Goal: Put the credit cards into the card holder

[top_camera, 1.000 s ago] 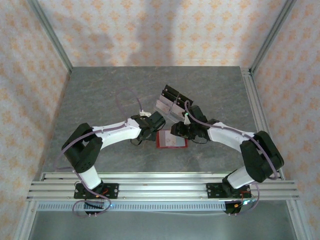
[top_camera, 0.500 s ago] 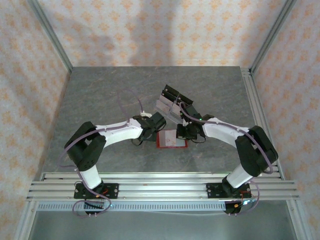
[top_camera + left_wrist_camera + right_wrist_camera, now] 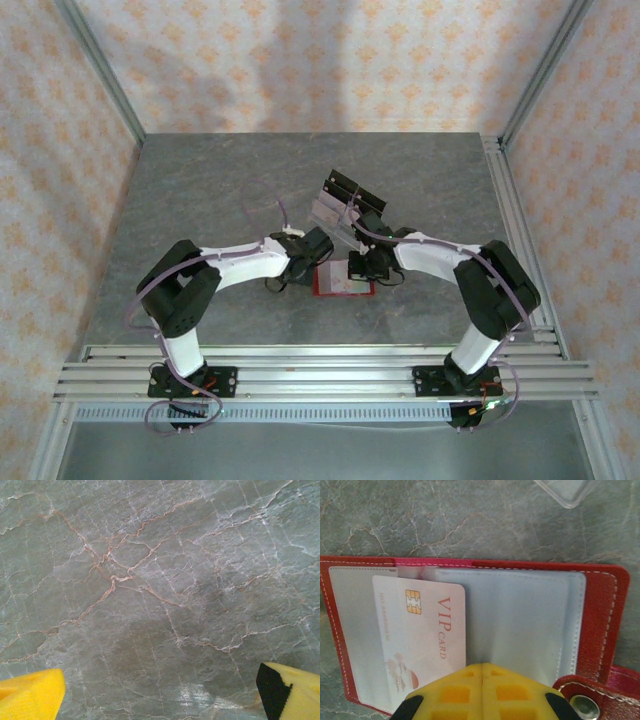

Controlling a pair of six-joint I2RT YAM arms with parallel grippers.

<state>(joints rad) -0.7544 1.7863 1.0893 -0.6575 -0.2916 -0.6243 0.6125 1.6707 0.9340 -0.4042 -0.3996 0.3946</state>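
The card holder (image 3: 601, 620) is a red wallet lying open on the table, its clear pockets facing up and its snap tab at the lower right. One pale credit card (image 3: 420, 630) marked VIP sits only partly in the left pocket. My right gripper (image 3: 481, 666) is shut, its yellow tips pressed together over the wallet's middle, just right of the card. From above, the card holder (image 3: 322, 283) lies between both arms, with the right gripper (image 3: 358, 270) over it. My left gripper (image 3: 160, 700) stands open above bare table, just left of the wallet (image 3: 303, 268).
A clear plastic stand with black blocks (image 3: 345, 205) stands just behind the wallet; its corner (image 3: 567, 492) shows at the top of the right wrist view. Metal rails (image 3: 320, 370) run along the near edge. Patterned walls enclose the grey marble table (image 3: 200, 190).
My right gripper has closed and come down over the open wallet. The left arm has barely shifted and its gripper stays open.
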